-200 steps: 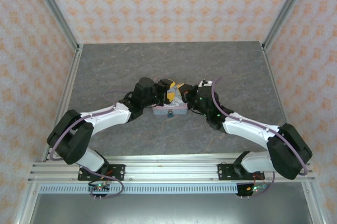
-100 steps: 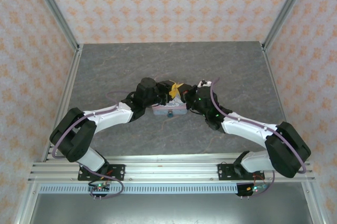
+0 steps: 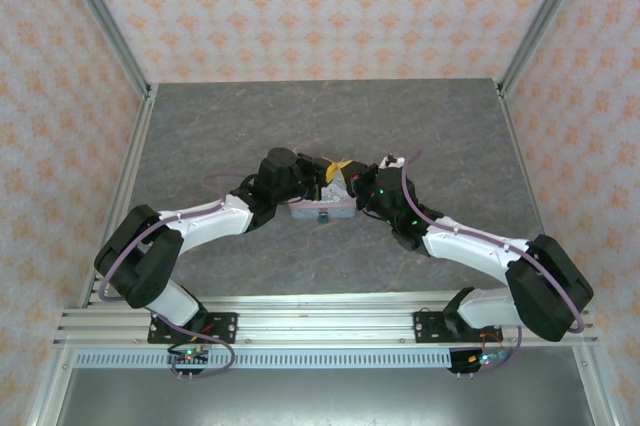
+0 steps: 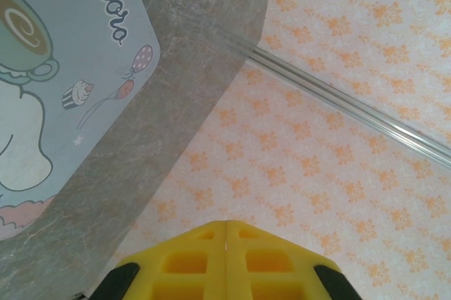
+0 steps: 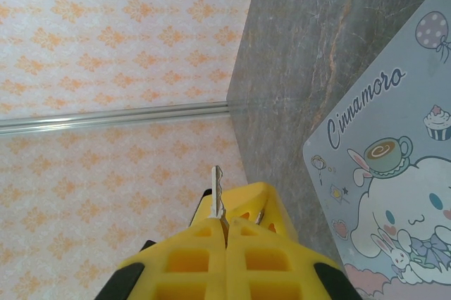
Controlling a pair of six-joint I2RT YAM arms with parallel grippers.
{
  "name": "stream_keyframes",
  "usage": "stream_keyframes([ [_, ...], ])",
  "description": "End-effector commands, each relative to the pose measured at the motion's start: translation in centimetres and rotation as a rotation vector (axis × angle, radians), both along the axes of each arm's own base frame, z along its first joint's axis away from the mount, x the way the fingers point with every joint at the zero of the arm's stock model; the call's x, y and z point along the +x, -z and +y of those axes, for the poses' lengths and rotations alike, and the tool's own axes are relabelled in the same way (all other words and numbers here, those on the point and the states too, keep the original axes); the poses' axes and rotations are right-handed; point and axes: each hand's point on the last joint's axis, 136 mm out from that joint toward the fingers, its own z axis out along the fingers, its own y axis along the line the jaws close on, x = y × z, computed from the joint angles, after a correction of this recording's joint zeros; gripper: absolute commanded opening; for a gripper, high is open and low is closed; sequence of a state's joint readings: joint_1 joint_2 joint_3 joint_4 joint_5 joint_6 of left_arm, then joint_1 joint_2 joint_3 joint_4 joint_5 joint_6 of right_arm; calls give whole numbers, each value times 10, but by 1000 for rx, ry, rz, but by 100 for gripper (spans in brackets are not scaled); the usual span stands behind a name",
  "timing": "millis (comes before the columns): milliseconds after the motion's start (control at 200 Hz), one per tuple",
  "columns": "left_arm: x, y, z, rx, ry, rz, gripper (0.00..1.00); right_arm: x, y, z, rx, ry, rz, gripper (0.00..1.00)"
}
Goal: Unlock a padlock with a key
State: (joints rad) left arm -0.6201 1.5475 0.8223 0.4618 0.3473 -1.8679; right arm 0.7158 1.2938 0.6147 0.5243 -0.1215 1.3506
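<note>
Grey marbled tabletop (image 3: 200, 126) boxed in by orange-patterned wallpaper (image 3: 320, 6), with both arms meeting over the middle. Starting on the left: the left gripper (image 4: 225, 226) had its yellow ribbed fingers pressed flat together, and I couldn't see anything pinched between them. Its wrist camera looked past the fingertips at the pastel blue tin box with the cartoon dog lid (image 4: 63, 67), up in the left corner of that view. In the overhead view the tin sat flat on the table between the two grippers. The tiny blue-teal padlock (image 3: 323, 217) was at the tin's near edge, pretty much dead centre between the arms. It's way too small from up there to say how its shackle stood. Over on the right, the right gripper (image 5: 225, 226) was closed tight on the thin silvery-dark metal key (image 5: 216, 191). The blade poked straight out past the yellow fingertips, just left of the seam between them. The tin lid was off to the right of that gripper, apart from the key.
</note>
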Motion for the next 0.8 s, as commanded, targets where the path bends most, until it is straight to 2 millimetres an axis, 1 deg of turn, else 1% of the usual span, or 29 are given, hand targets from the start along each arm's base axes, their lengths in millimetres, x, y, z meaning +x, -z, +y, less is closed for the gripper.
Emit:
stream_keyframes([
  [0,2,-5,-1,-6,-12,-24,0,0,-12,-3,27,23,-34,0],
  [180,1,-2,1,0,-18,-23,0,1,-11,-4,24,27,-33,0],
  [295,2,-3,-1,-1,-9,-30,0,2,-13,-3,26,26,-34,0],
  [385,2,-5,-3,-4,-3,-32,10,4,-16,1,31,19,-36,0],
  [500,3,-6,-3,-7,-2,-36,18,6,-21,6,43,7,-43,0],
  [591,4,-7,-5,-12,1,-39,21,9,-24,10,51,0,-47,0],
  [796,4,-6,-6,-17,1,-40,23,12,-29,17,67,-14,-51,0],
])
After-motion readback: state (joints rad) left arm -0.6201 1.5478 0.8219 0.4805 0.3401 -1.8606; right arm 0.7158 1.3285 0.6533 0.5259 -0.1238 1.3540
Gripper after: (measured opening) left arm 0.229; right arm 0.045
